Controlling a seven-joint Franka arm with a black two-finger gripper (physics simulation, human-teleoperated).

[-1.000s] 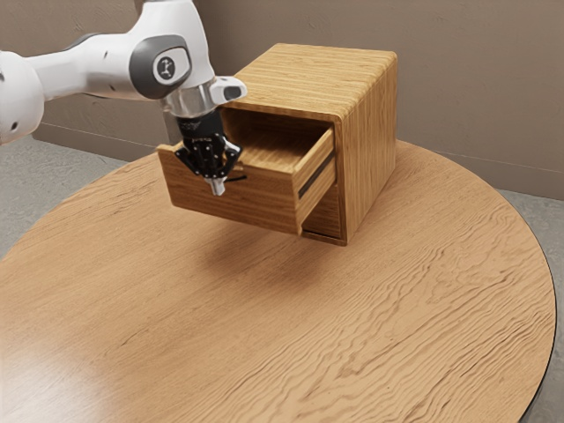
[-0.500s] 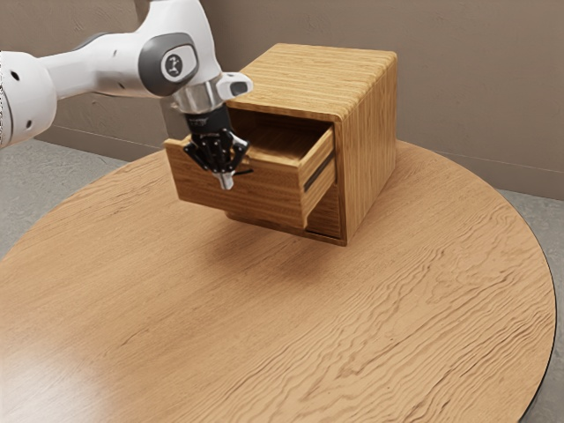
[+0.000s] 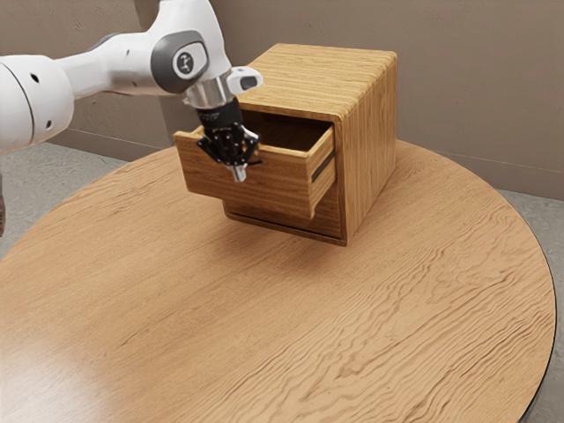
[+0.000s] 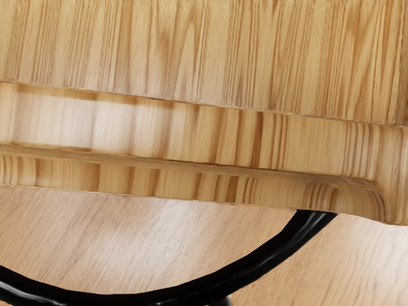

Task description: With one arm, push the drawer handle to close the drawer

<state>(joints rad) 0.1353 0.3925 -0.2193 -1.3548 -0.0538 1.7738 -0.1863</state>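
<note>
My gripper (image 3: 239, 173) is at the outer side of the drawer front (image 3: 278, 181), fingertips together and pointing down. A dark bit of the handle (image 3: 255, 163) peeks out beside the fingertips; the gripper hides the rest. The drawer stands partly out of the wooden cabinet (image 3: 367, 150), with its inside visible from above. In the wrist view the black handle (image 4: 274, 255) curves out from the drawer front (image 4: 134, 175), and its outermost stretch lies at the hand's side of the picture.
Below the raised drawer is the round wooden table (image 3: 264, 326), which also bears the cabinet. A brown wall (image 3: 476, 79) rises behind them. The cabinet's top (image 3: 313, 75) stands higher than my fingertips.
The gripper has moved toward the cabinet and the exterior view's right. Along with it, the drawer has slid further in, so less of its side shows. The cabinet has kept its place.
</note>
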